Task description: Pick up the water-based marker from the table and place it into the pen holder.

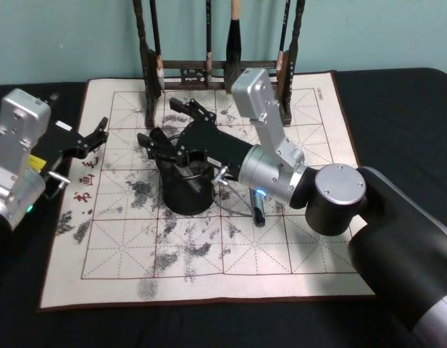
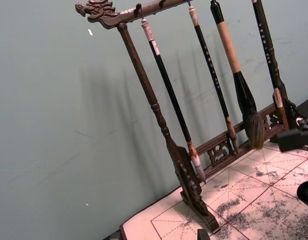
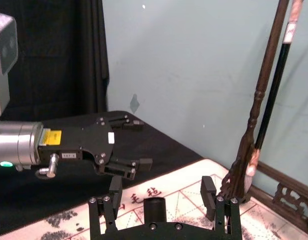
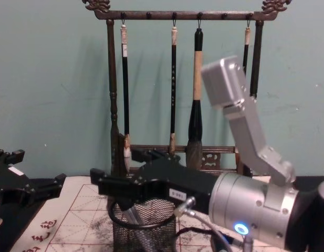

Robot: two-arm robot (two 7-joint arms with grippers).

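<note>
The pen holder [image 1: 185, 190], a black mesh cup, stands on the white mat of the table [image 1: 230, 275]. Through the pen holder's mesh [image 4: 143, 228] in the chest view, a pale grey stick that looks like the water-based marker [image 4: 132, 219] leans inside. My right gripper [image 1: 165, 125] hovers just above the cup's mouth, open, with the stick's top end between its fingers [image 3: 114, 192]. In the chest view the right gripper [image 4: 122, 168] sits right over the rim. My left gripper [image 1: 93, 135] rests open at the mat's left edge and holds nothing.
A tall dark wooden brush rack [image 1: 209, 72] with several hanging brushes [image 4: 196, 113] stands at the mat's far edge, close behind the right gripper. The right forearm [image 1: 281, 174] crosses the mat's middle. The near part of the mat has free room.
</note>
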